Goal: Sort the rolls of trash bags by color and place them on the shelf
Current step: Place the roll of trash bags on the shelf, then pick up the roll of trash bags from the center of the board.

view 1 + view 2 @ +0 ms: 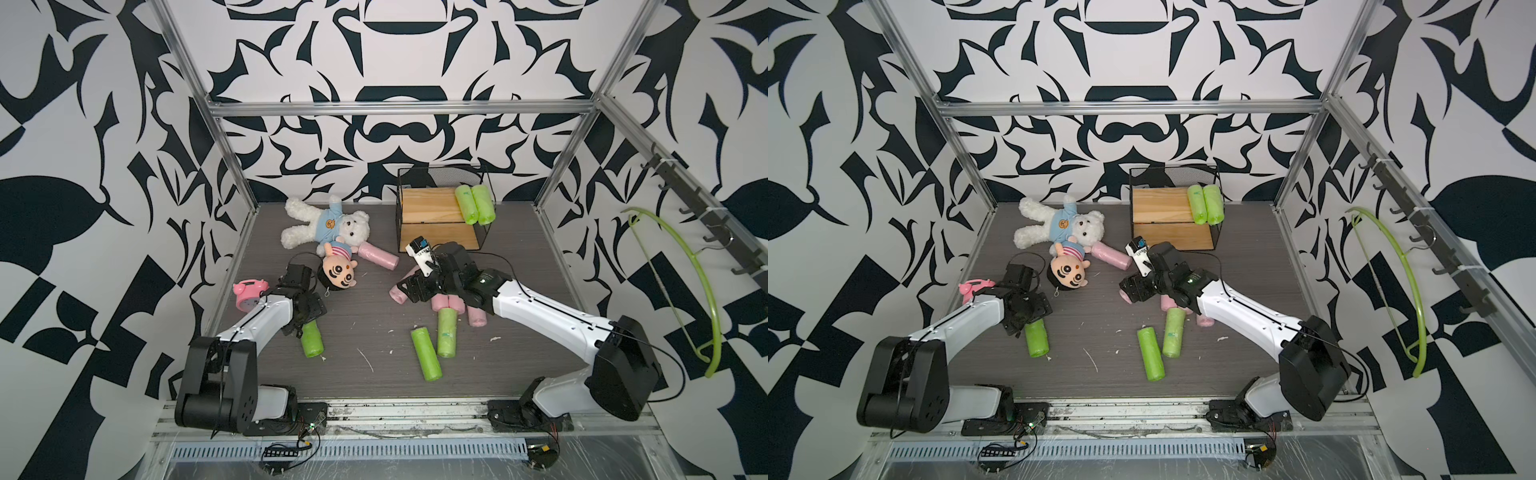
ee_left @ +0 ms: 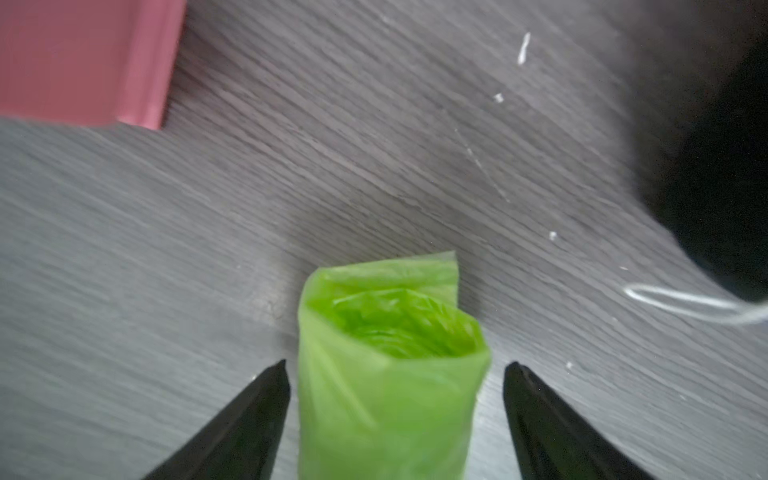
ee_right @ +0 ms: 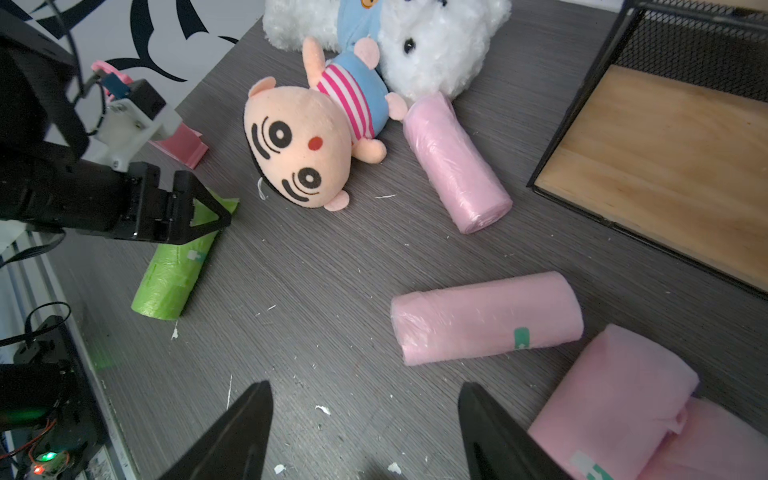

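Inside released left gripper (image 2: 395,362), green roll (image 2: 386,395) lies along its fingers (image 2: 249,419); right gripper (image 3: 365,384) released.

Lit brightly and evenly from overhead, with only faint shadows on the table (image 1: 374,332). Sharp in both top views, bowed toward the edges. Smeared by motion in the left wrist view, blurring the green roll (image 2: 386,365). Crisp in the right wrist view.

This is looking like a robotics lab: an aluminium frame (image 1: 399,107) is enclosing two bolted-down arms (image 1: 266,316) (black-and-white patterned walls (image 1: 83,124) all around).
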`<state>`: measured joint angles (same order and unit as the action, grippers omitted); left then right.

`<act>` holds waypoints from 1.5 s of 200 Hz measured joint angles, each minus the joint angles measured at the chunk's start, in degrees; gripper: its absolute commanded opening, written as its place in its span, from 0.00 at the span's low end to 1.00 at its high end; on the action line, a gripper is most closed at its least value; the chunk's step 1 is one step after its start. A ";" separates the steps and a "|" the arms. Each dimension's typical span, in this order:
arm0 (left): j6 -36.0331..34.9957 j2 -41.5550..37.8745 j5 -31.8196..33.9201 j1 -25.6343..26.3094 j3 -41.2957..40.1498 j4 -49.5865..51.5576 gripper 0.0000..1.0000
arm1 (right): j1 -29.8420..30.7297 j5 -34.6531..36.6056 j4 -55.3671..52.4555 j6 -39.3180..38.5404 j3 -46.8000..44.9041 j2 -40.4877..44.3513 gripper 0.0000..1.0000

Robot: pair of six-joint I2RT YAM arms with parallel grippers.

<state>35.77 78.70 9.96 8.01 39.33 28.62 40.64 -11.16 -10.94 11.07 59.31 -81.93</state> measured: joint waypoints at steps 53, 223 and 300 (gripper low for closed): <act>-0.46 2.51 -1.88 -1.05 0.11 -2.60 0.56 | 0.00 -0.24 0.57 0.57 -1.81 0.02 0.76; 22.82 -32.79 -19.37 2.51 -7.98 -11.08 0.33 | 10.38 -3.61 18.18 20.02 -9.14 5.33 0.86; 35.82 -29.68 -19.87 13.97 -5.92 -22.53 0.33 | 16.94 -2.62 30.14 25.77 -9.03 -2.89 0.90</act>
<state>71.59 49.01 -9.91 21.98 33.41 6.09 57.58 -13.78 19.20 36.84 50.28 -84.82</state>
